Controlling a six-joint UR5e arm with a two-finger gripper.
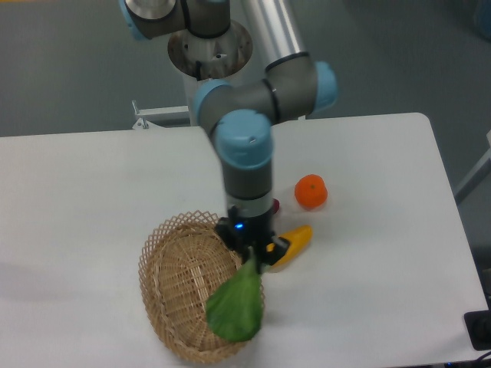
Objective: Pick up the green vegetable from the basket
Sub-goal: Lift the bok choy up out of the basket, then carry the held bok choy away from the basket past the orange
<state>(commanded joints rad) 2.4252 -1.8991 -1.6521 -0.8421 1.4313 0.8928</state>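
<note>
Green vegetable (236,308) is up, dangling by its stem over the basket's right rim, so the pick looks all but done, only clearing away left. Biggest first: white counter (92,199), smooth and flat; then the oval basket (180,295), tan wicker with open lattice edge; then those broad, glossy leaves; and the gripper (252,255), fingers pinched tight on the narrow stem end.

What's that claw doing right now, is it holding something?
Gripper: closed on the stem end of the green vegetable, which hangs from it over the right rim of the basket.
</note>
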